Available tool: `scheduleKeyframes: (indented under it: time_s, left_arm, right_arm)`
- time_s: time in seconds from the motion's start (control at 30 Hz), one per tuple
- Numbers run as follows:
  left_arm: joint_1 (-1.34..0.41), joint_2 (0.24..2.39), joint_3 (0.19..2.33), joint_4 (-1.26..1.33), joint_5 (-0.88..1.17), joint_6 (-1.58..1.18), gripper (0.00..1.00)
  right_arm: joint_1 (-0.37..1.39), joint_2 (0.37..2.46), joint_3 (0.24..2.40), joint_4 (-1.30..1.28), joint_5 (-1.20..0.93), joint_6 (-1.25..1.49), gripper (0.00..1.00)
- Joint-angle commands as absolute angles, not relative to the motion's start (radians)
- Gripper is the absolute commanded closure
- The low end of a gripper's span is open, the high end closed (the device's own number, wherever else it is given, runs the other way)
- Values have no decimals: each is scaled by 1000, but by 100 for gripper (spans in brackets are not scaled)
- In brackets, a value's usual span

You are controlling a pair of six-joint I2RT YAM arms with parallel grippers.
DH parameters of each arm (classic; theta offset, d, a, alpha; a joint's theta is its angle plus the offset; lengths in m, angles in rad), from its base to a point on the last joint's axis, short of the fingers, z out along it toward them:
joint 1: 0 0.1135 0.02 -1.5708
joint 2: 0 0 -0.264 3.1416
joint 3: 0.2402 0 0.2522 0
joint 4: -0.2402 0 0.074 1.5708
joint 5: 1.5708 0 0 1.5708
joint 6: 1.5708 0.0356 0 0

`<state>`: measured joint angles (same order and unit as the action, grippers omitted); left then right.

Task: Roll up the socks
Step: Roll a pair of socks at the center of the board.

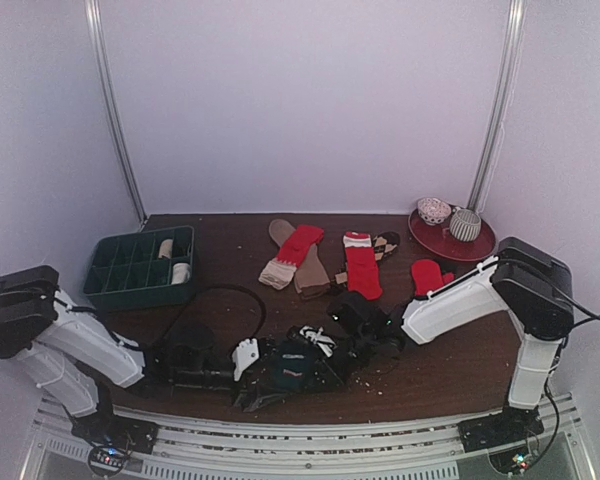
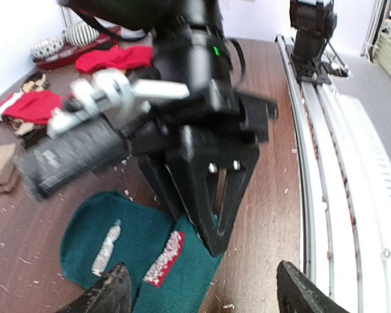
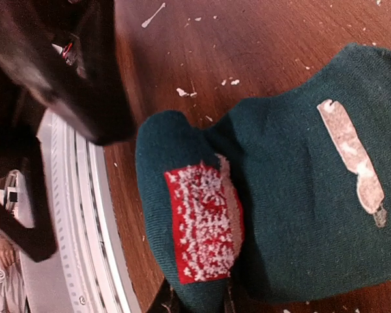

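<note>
Down at the bottom centre of the top view, both arms meet over the teal sock [image 1: 292, 368], which lies flat on the desk [image 1: 215, 228] right by the near edge. From the left wrist, the left claw [image 2: 202, 295] is spread wide, one dark fingertip at each lower corner of the frame, hanging above the sock's near end without touching it. The right claw [image 2: 215, 240] comes down steeply from the upper centre of that frame, fingers drawn to a point on the sock's edge just beside the red patch [image 2: 163, 258]. In the right wrist view its tips barely show at the bottom edge, so call it a pinch on the fabric there, probably. The same view shows the sock filling the frame's right side, its end bunched up by the patch and a pale marking [image 3: 352, 153] further along. Move up to the middle of the top view: a red-and-cream sock [image 1: 292, 256] lies across a brown sock [image 1: 308, 270], a longer red sock [image 1: 362, 270] sits just to their right, and a shorter red mitten [image 1: 428, 275] lies near the right arm. Further back on the left stands the green tray [image 1: 98, 270], with two pale rolled bundles [image 1: 166, 247] in compartments at its right end. At the back right, a red plate [image 1: 435, 243] carries two patterned bowls [image 1: 464, 225].
</note>
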<state>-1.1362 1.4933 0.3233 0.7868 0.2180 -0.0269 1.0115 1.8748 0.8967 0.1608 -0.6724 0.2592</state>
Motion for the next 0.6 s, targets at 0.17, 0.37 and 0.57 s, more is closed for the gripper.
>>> scheduleKeyframes:
  time_s: [0.17,0.37,0.57]
  left_arm:
    - [-1139,1704,338,1026,274,0,32]
    - [-1139,1753,389,921,239,-15,57]
    - [-1138,1815,419,848,203,-71,89]
  right_arm:
    - [988,1960,907,-128,-761,242,85]
    - [983,1961,905,-116,-767,236,83]
    - [981,1947,906,-99,-779,233,79]
